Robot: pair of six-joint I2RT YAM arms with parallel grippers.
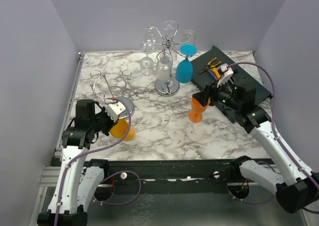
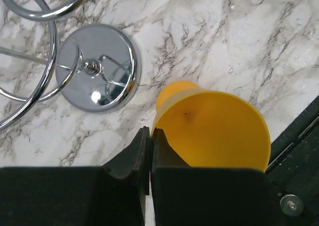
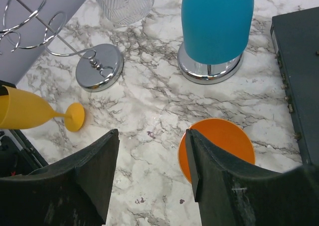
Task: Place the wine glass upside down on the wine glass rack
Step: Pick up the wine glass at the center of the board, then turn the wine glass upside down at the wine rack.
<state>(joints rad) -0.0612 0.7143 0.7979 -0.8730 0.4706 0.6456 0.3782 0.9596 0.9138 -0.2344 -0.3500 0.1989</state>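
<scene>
The left pincer (image 2: 150, 132) was seen closed on the rim of the yellow wine glass (image 2: 214, 131), which was tilted near the surface's (image 1: 164, 128) front-left corner, beside a chrome wine glass rack (image 2: 97, 66). The right pincer (image 3: 152, 133) was held open over an orange wine glass (image 3: 222, 136), right of centre.

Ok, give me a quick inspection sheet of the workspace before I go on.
Surface: marble table, no spills seen.
Job's things: yellow wine glass tilted in the left grip; orange wine glass standing; left rack without glasses; centre rack carrying clear glasses and an upside-down blue glass.
Clutter: black tray holding pliers.
Grippers: left gripper shut on the yellow glass's rim; right gripper open, orange glass beside one finger.
Cables: purple cables along both arms, nothing snagged.
Surroundings: plain walls on three sides.
</scene>
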